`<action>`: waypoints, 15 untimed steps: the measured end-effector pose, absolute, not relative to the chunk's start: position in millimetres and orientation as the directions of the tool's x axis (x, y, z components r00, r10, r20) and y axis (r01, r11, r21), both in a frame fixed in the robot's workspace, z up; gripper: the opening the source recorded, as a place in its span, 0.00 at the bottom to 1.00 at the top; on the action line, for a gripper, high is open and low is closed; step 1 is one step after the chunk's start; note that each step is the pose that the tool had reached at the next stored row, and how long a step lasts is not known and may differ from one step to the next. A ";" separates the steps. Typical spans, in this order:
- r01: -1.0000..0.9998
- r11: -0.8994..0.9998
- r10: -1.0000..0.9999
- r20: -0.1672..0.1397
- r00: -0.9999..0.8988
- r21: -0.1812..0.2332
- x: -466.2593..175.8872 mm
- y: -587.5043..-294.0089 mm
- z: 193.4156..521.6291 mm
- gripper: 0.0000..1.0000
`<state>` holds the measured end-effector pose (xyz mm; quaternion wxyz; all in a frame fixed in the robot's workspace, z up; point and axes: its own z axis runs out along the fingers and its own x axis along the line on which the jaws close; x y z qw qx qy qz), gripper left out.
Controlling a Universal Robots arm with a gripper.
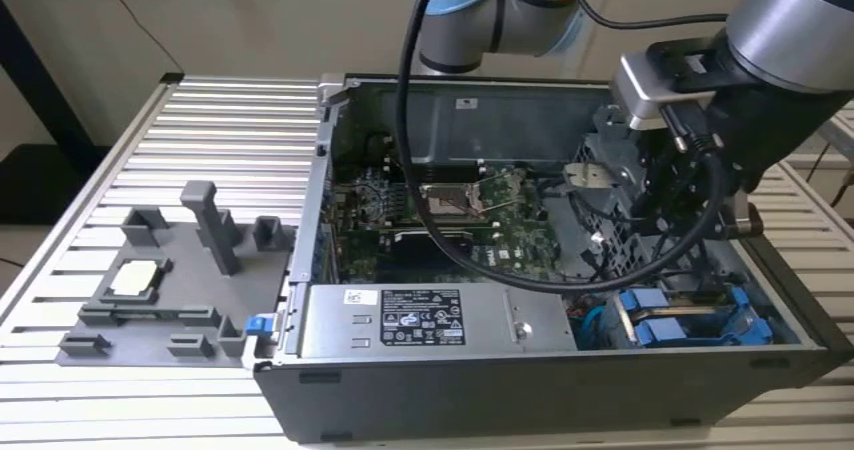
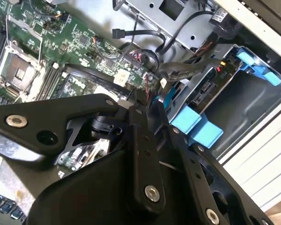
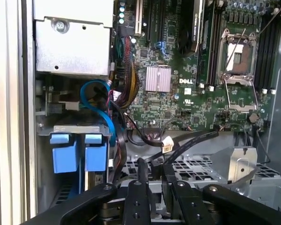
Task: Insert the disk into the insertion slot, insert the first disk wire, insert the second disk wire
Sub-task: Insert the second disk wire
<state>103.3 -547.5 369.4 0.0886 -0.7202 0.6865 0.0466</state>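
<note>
The disk sits in the drive bay at the case's front corner. Its bright blue carrier tabs [image 1: 687, 325] [image 3: 79, 154] [image 2: 196, 124] face outward. My gripper [image 3: 155, 165] [image 2: 146, 101] hangs inside the open computer case over the drive cage, beside the bay. Its fingers [image 3: 143, 176] stand close together, and a black disk wire [image 3: 196, 138] runs in between them. A small white connector [image 3: 167, 145] [image 2: 163, 83] lies just ahead of the tips. Another black wire with a plug [image 2: 118, 33] lies loose over the board. In the exterior view the arm's wrist [image 1: 694, 100] sits above the gripper.
The silver labelled power-supply box [image 1: 434, 320] [image 3: 72, 44] fills the case's front edge next to the bay. The green motherboard [image 1: 454, 220] with its processor socket [image 3: 236, 56] lies behind. A grey fixture [image 1: 174, 270] stands on the slatted table [image 1: 200, 120] at the exterior view's left.
</note>
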 end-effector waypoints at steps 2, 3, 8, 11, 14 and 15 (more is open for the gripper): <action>-0.997 -0.046 -0.980 -0.189 0.057 -0.064 103.1 -547.4 368.9 0.27; -0.997 -0.048 -0.980 -0.189 0.059 -0.064 103.0 -547.4 368.5 0.27; -0.997 -0.052 -0.980 -0.189 0.064 -0.065 102.5 -547.4 365.8 0.27; -0.996 -0.053 -0.980 -0.189 0.064 -0.065 101.3 -547.4 364.3 0.27; -0.996 -0.053 -0.980 -0.189 0.064 -0.065 100.5 -547.4 363.9 0.27; -0.996 -0.053 -0.980 -0.189 0.064 -0.065 100.5 -547.5 364.0 0.27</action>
